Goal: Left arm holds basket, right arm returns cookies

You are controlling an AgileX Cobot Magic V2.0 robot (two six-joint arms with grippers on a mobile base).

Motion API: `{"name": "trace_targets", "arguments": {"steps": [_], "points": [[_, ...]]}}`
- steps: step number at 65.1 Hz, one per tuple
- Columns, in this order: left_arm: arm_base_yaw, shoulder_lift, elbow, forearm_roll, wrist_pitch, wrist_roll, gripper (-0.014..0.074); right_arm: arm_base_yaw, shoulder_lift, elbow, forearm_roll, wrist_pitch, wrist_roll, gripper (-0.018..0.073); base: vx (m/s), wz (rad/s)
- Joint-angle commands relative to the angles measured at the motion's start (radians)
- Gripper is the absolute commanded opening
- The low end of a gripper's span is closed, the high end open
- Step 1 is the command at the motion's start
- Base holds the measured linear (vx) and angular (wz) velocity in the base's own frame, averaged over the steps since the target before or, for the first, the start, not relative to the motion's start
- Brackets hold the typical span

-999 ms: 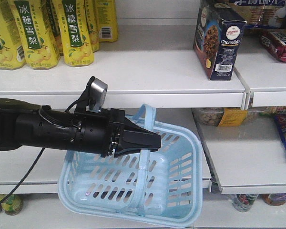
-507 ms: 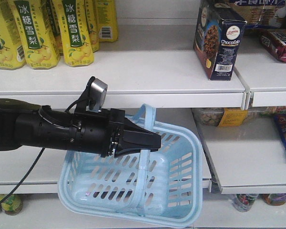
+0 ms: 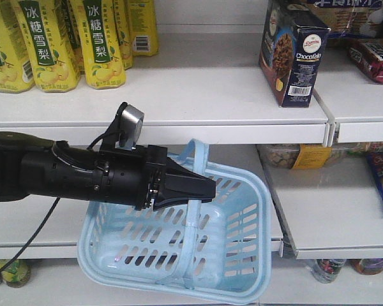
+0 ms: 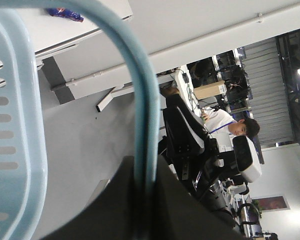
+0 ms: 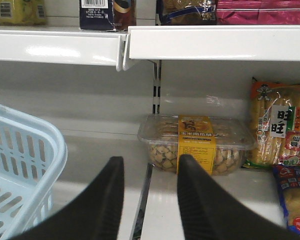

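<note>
Across the left half of the front view, the left arm (image 3: 70, 178) lies horizontal, its silver camera block (image 3: 131, 121) on top. The left gripper (image 3: 201, 189) points right, fingers clamped on the basket's hoop handle (image 3: 196, 191). The basket (image 3: 236, 255) hangs tilted at lower centre, before the lower shelf. At upper right, the cookies (image 3: 292, 52) stand upright on the top shelf (image 3: 210, 95), well apart from both grippers. In the right wrist view, the right gripper (image 5: 149, 200) has fingers apart, holding nothing, aimed at a clear snack tub (image 5: 197, 145). A dark sliver at the front view's lower right edge cannot be identified.
</note>
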Motion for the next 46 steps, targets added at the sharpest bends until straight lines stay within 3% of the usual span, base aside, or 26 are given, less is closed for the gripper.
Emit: {"name": "trace_targets", "arguments": {"steps": [1,3,46], "points": [[0.012,-0.033,-0.034,-0.154,-0.014,0.005,-0.0006,-0.004,0.007,-0.030,-0.003,-0.086,0.008,0.0034,0.00,0.00],[0.012,-0.033,-0.034,-0.154,-0.014,0.005,-0.0006,-0.004,0.007,-0.030,-0.003,-0.086,0.008,-0.0017,0.00,0.00],[0.012,-0.033,-0.034,-0.154,-0.014,0.005,-0.0006,-0.004,0.007,-0.030,-0.003,-0.079,0.008,-0.0011,0.00,0.00]]}}
